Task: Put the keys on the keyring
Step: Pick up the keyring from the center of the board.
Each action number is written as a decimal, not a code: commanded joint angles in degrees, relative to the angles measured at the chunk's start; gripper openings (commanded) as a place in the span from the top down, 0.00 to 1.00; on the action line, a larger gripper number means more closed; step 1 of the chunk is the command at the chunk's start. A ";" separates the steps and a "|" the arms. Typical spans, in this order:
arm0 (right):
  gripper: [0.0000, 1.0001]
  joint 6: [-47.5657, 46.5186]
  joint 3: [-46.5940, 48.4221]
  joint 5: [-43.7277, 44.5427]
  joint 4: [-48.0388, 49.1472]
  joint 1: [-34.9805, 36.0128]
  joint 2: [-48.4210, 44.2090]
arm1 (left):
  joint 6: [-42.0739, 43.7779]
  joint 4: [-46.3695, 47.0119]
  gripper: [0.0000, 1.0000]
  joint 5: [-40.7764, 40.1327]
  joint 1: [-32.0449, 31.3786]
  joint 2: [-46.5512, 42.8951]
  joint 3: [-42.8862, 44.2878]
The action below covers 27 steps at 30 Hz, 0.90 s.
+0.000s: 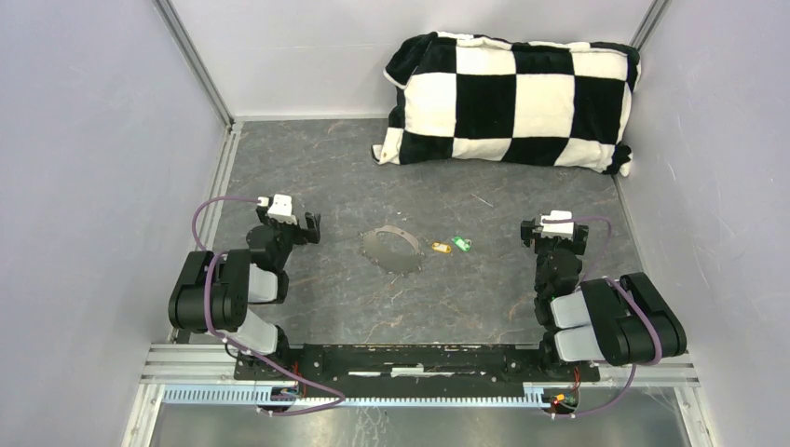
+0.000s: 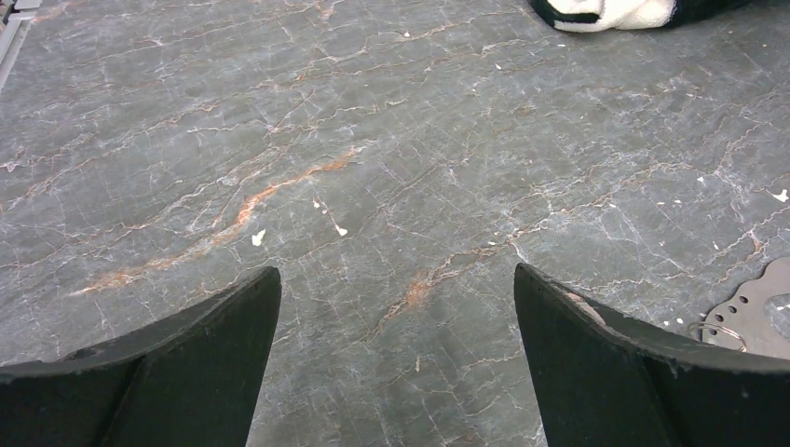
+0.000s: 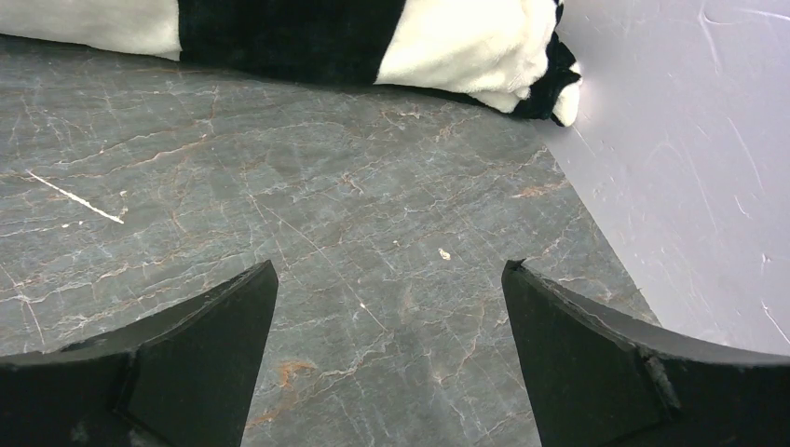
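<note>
**Reference item.** Silvery-grey, roughly oval metal keyring (image 1: 391, 248), lying flat on the dark grey, marble-veined tabletop (image 1: 326, 168). All places below are given from it. In the left wrist view only its edge shows, at the lower right, as flat silvery metal with small holes.

**Keys, two.**
- Small key with a yellow-orange plastic head (image 1: 441, 247), just to the right of the keyring and apart from it.
- Small key with a bright green plastic head (image 1: 461, 244), further right of the keyring, close beside the yellow-orange key.
- Both lie loose on the tabletop. Neither is threaded on the keyring.

**Left gripper** (image 2: 396, 279). To the left of the keyring, clear of it. Its black fingers (image 2: 214, 345) are spread as wide as they go. Only bare tabletop lies between them, and it grips nothing.

**Right gripper** (image 3: 389, 270). To the right of the keyring, past both keys. Its black fingers (image 3: 596, 345) are likewise fully parted, and it grips nothing.

**Pillow.** Soft, plush, black-and-white chequered pillow (image 1: 512, 98), well beyond the keyring and to its right, against the far wall.

**Enclosure.** Pale grey side wall (image 3: 689, 140), right of the keyring, past the right gripper.
</note>
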 commanded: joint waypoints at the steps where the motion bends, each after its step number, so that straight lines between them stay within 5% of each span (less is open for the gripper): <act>1: 0.02 0.61 -4.85 -0.59 1.29 -0.23 -0.27 | -1.54 2.70 0.00 -1.12 -0.24 -0.38 0.35; 8: 0.02 2.88 -3.55 5.42 -3.80 -0.42 -3.59 | -2.38 3.24 0.00 -0.96 0.37 -2.02 -0.11; 12: 0.02 5.19 5.61 4.82 -25.80 -0.20 -11.08 | -1.64 -19.50 0.00 1.04 1.09 -10.81 7.76; 16: 0.02 24.92 17.05 5.77 -49.44 -0.19 -17.07 | 3.56 -45.99 0.00 6.89 1.00 -13.23 19.32; 19: 0.02 26.99 27.20 0.01 -64.98 -0.21 -14.77 | 8.58 -60.77 0.00 10.65 1.05 -14.41 26.27; 22: 0.02 22.26 28.84 -12.90 -65.61 1.76 -14.52 | 13.71 -68.57 0.00 15.96 0.99 -16.43 29.01; 27: 0.03 18.17 30.72 -13.51 -64.57 14.74 -15.11 | 15.41 -82.09 0.00 20.64 0.89 -15.52 34.34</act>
